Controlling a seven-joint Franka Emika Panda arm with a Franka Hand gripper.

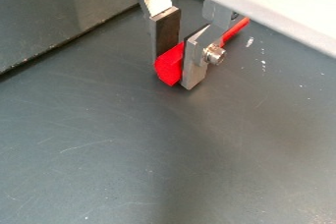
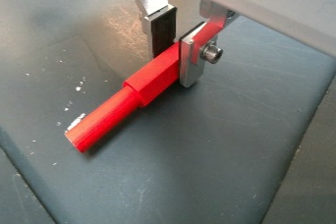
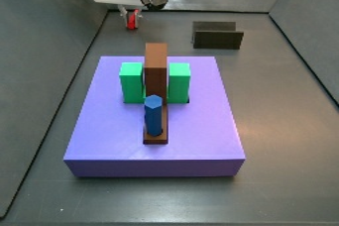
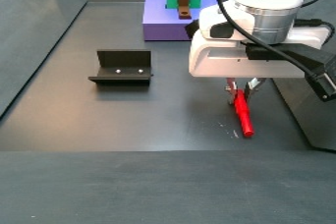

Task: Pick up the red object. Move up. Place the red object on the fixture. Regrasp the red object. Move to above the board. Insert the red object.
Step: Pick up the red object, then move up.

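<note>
— Where's the red object [image 2: 125,102]?

— Lying flat on the grey floor at right in a side view [image 4: 243,112], a stepped red peg, one end gripped between the gripper [image 2: 179,43] fingers.

— Room around it?

— Open floor; the fixture [image 4: 121,68] sits well apart, the purple board [image 3: 159,121] farther. Two green blocks [image 3: 131,82], one blue peg [image 3: 154,117].

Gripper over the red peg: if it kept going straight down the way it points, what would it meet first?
The gripper is already closed on the long red peg, which lies on the dark grey floor; going down, its fingers would likely meet that floor first.
</note>
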